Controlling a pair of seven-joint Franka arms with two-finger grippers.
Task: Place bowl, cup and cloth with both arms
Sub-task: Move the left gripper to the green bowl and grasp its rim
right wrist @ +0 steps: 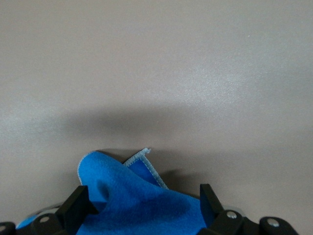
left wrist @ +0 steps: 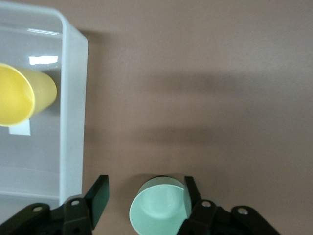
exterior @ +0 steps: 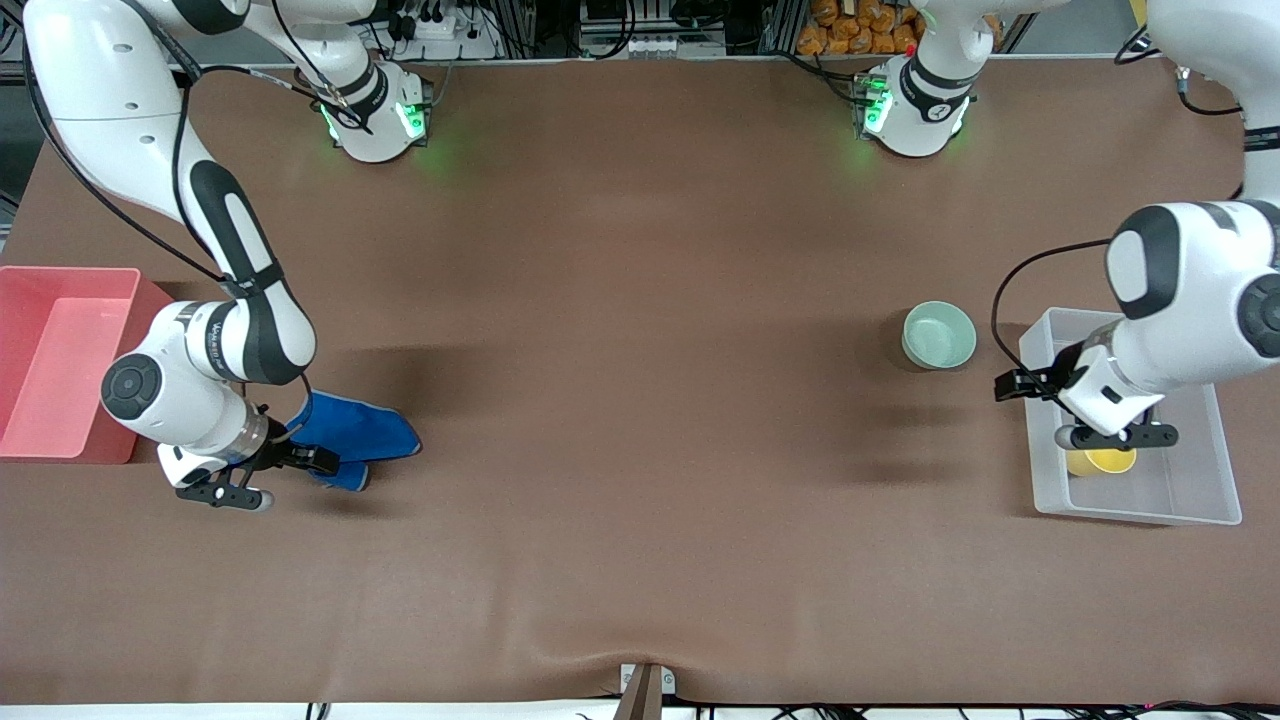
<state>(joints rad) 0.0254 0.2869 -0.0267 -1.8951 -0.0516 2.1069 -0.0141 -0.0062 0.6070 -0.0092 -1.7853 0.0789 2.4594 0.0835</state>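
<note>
The mint-green bowl [exterior: 938, 335] stands upright on the brown table beside the clear tray [exterior: 1222, 450]. The yellow cup [exterior: 1100, 461] is in that tray and lies on its side in the left wrist view [left wrist: 19, 95]. My left gripper [exterior: 1018, 385] is open and empty, in the air by the tray's edge toward the bowl. In its wrist view the bowl [left wrist: 159, 210] shows between the spread fingers [left wrist: 101, 196]. The blue cloth [exterior: 355, 432] lies bunched near the red bin. My right gripper [exterior: 315, 461] is open, its fingers wide apart on either side of the cloth [right wrist: 137, 200].
A red bin [exterior: 50, 360] stands at the right arm's end of the table, close to the right wrist. The clear tray's wall [left wrist: 73, 122] runs next to the left gripper. The brown mat [exterior: 640, 400] lies between the two groups.
</note>
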